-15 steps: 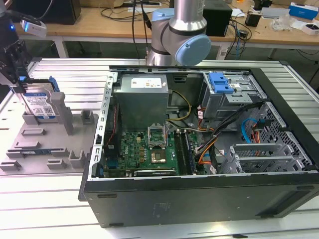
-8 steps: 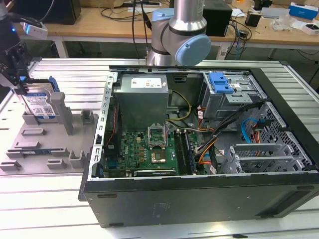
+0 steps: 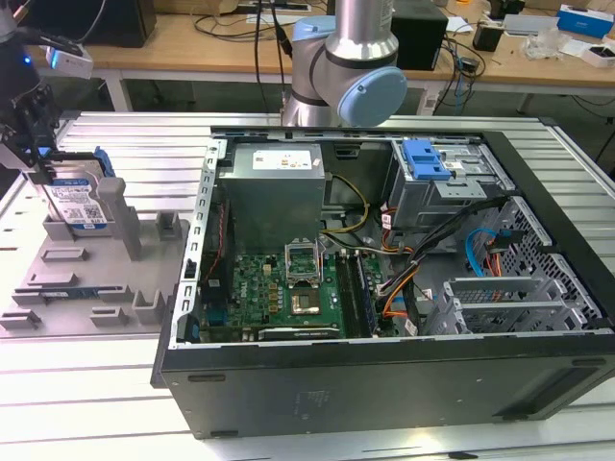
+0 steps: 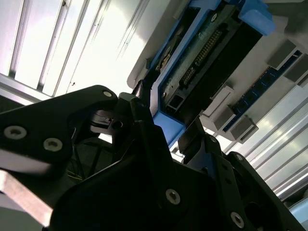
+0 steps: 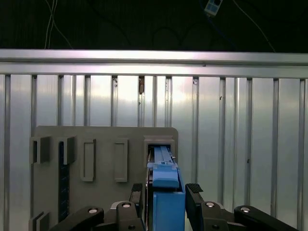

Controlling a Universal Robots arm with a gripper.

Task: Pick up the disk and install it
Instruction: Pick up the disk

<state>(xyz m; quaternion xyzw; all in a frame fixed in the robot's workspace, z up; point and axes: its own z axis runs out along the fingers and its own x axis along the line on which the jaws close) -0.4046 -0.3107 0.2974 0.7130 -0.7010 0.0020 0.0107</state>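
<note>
Claw [image 5: 166, 196] part open around the disk [image 5: 167, 179], a finger on either side (not yet closed on it, as far as we can judge). Disk stands on edge in the grey holder [image 3: 96, 280] on the table [image 3: 125, 144], well apart from the open computer case [image 3: 384, 375]. Risk we note: a tilted lift could jam the blue bracket in its slot, or it could slip free.

Silver-grey tubular arm [image 3: 342, 24] with pale blue round joint caps [image 3: 377, 94] and grey joint housings, ending in a matte black angular gripper [image 5: 166, 197] studded with small silver screws [image 5: 206, 205] along its linkage plates.
</note>
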